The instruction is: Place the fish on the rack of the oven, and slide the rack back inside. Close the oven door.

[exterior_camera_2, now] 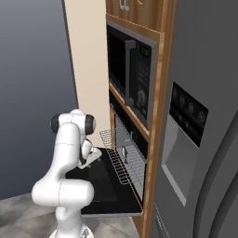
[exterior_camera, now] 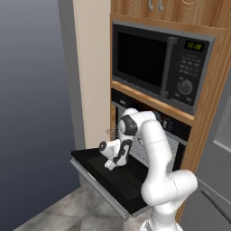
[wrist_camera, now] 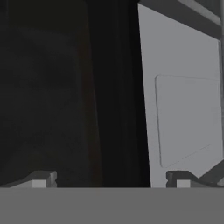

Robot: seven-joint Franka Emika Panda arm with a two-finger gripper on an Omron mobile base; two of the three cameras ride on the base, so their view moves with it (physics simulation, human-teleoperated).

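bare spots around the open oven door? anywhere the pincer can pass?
Free: the front half of the lowered oven door, toward its outer edge, left of the arm. Crowded: the hinge side, where the pulled-out rack overhangs the door, and the open pincer hangs low above the door panel.

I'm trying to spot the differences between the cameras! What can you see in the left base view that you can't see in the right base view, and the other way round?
Left base view: the microwave's green clock, facing the camera, and the front edge of the open oven door.

Right base view: a big grey fridge with its dispenser panel, and the rack pulled part-way out over the door.

Both: the white arm reaching down toward the dropped-open oven door, the wood cabinets, the microwave above the oven.
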